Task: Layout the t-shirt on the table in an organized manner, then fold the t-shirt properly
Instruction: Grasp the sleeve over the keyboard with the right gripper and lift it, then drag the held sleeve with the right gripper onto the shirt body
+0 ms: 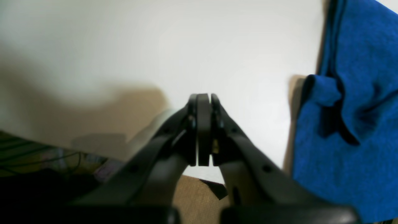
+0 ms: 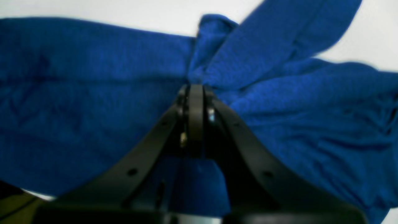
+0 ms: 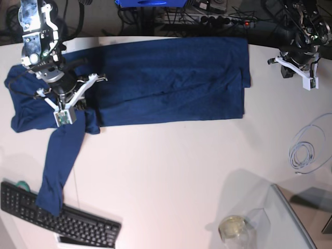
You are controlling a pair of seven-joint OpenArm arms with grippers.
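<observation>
T-shirt half laid out, folding barely begun.

The t-shirt [image 3: 171, 83] lies along the table's [image 3: 171, 176] far edge, its body folded into a long flat band, but one sleeve trails down towards the near left corner, onto a keyboard [image 3: 57, 218]; squaring and the remaining folds are, I judge, still to do. The right pincer [image 2: 196, 90] sits on the cloth where sleeve meets body near the left edge, jaws together, seemingly pinching fabric. The left pincer [image 1: 203, 99] hangs pressed together and empty near the far right corner, just beside the shirt's end.
</observation>
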